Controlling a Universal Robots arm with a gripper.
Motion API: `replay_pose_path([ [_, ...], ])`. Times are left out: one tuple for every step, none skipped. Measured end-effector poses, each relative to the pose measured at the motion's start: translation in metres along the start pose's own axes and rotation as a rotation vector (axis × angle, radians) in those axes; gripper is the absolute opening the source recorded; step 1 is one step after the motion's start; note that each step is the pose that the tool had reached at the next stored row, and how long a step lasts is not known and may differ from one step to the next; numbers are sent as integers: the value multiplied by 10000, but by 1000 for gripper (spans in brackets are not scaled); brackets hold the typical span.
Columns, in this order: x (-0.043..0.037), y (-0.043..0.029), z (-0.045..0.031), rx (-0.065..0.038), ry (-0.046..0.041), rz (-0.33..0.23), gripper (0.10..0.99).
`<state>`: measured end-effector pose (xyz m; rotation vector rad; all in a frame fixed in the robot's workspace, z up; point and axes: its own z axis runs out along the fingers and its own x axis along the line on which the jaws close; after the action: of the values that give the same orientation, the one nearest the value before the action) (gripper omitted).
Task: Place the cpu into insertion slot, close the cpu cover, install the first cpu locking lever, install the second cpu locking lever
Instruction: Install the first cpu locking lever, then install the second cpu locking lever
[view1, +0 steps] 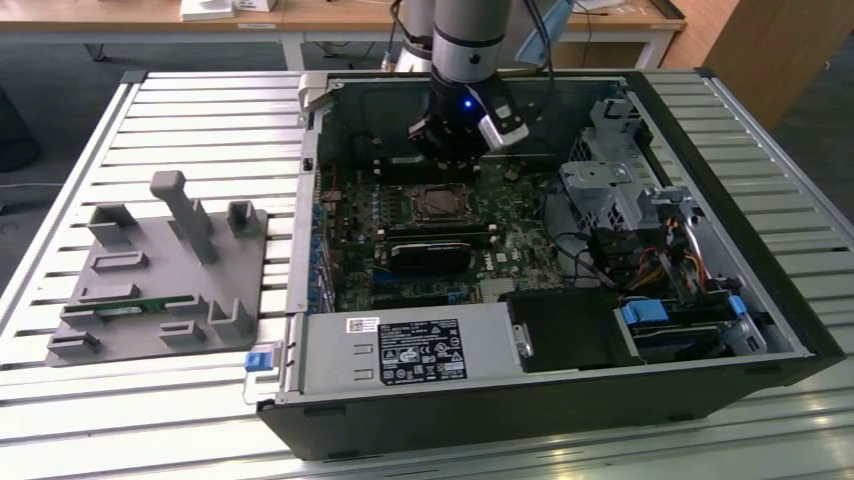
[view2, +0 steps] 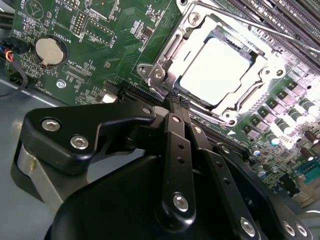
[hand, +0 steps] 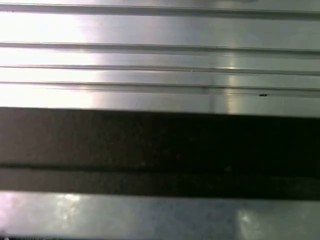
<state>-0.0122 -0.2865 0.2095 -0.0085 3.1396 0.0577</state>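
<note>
Silver cpu (view2: 217, 70) sits in the insertion slot (view2: 170, 50), cpu cover (view2: 260, 65) down around it.
My pincer (view2: 175, 101), fingers together and empty, hovers just beside the slot's corner; a sloppy nudge could skid off onto the board.

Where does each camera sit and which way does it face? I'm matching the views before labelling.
Exterior view: off the arm, above, looking down at the open computer case on a slatted table; the arm comes down to the gripper over the cpu.
Second wrist view: on the arm, looking past the gripper at the cpu, seated in the insertion slot under the cpu cover.
First wrist view: on the arm, facing metal slats.
Shared: exterior and second wrist views both show gripper and cpu.
</note>
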Motion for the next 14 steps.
replay_pose_path([
  [-1, -2, 0, -1, 0, -1, 106],
  [-1, -4, 0, 1, 1, 0, 106],
  [-2, -6, 0, 1, 1, -1, 106],
  [-3, -8, 0, 0, 1, -1, 106],
  [-3, -10, 0, 0, 0, 0, 106],
  [-4, -11, 0, 0, 0, 0, 106],
  [-4, -13, -1, 1, 1, 0, 106],
  [-4, -15, -1, 1, 1, -1, 106],
  [-4, -18, -1, 0, 1, -1, 106],
  [-4, -21, -1, 1, 1, -1, 106],
  [-5, -25, -2, 1, 1, -1, 106],
  [-4, -30, -1, 0, 1, -1, 106],
  [-4, -34, -2, 0, 1, -1, 106],
  [-4, -40, -2, 0, 1, -1, 106],
])
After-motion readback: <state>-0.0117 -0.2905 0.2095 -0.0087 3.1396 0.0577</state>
